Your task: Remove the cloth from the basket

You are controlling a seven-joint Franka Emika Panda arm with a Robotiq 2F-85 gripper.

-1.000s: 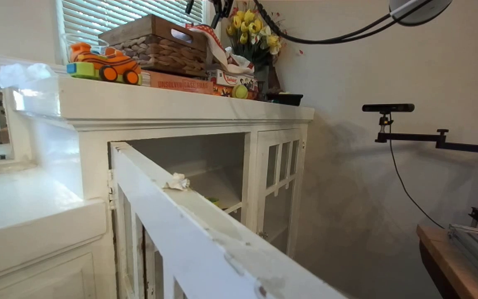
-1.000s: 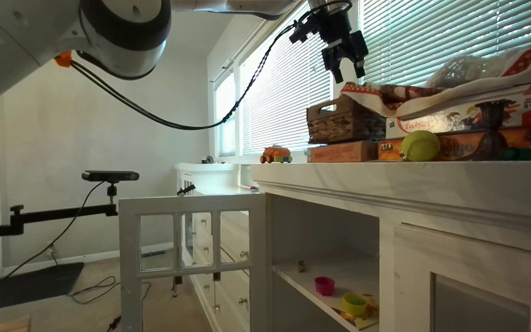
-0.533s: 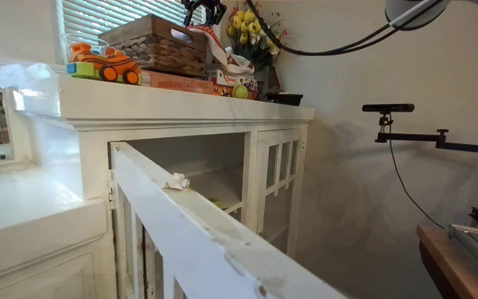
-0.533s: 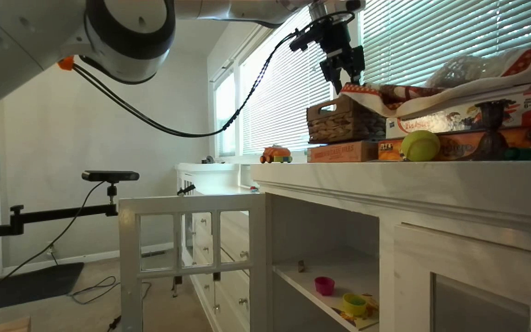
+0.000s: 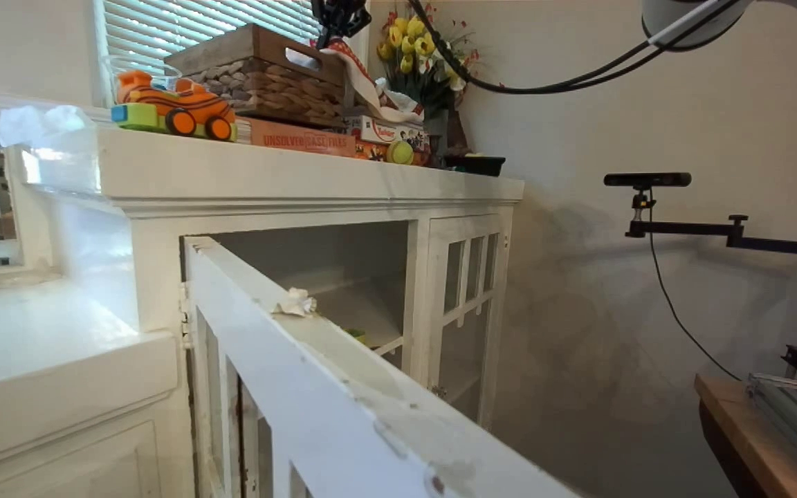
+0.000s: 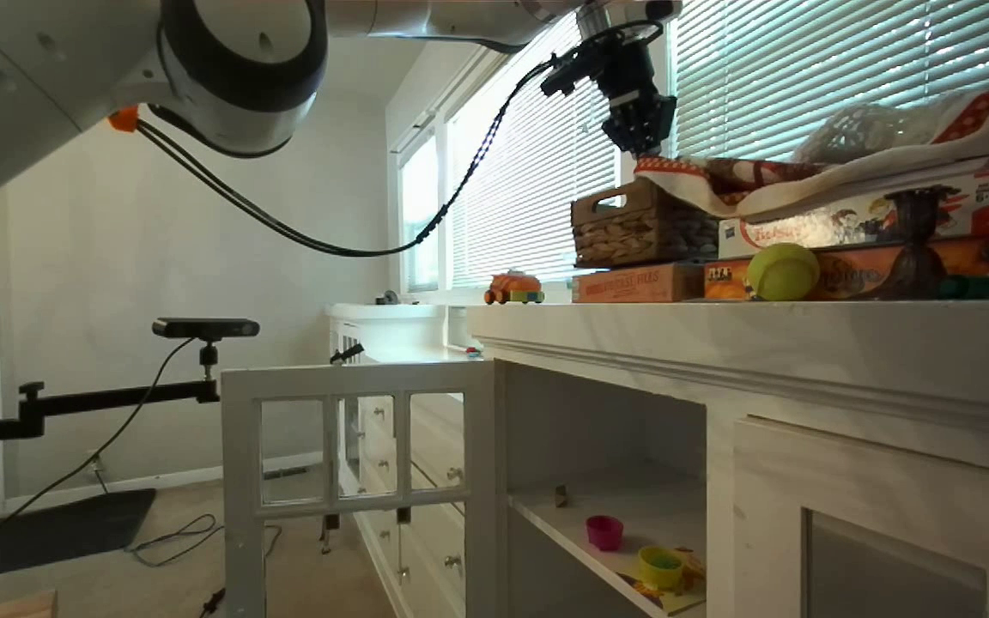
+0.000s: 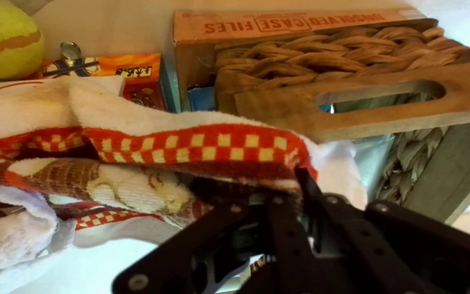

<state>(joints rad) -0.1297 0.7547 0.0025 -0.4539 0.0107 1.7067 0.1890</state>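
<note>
The cloth point(image 7: 202, 145), whitish with red checked borders, drapes from the rim of the brown woven basket point(image 7: 276, 108) across a game box. Both exterior views show the cloth point(image 6: 718, 176) point(image 5: 360, 69) hanging at one end of the basket point(image 6: 615, 240) point(image 5: 288, 90). My gripper point(image 7: 291, 185) has its jaws drawn together on the cloth's edge by the basket's handle end; one fingertip is hidden behind fabric. From outside, the gripper point(image 6: 642, 148) points down onto the cloth's corner. A white part of the cloth reaches inside the basket.
Beneath the basket lies a flat red-orange box point(image 5: 301, 137), with an orange toy point(image 5: 177, 107) nearby. Beside it are a Twister box point(image 6: 876, 210), a tennis ball point(image 6: 785, 271), a dark candlestick point(image 6: 917, 240) and yellow flowers point(image 5: 416, 41). A cabinet door point(image 6: 357, 506) stands swung out below.
My gripper has come down onto the cloth's corner and its fingers have gone from wide apart to closed on the fabric. The cloth and basket stay nearly where they were.
</note>
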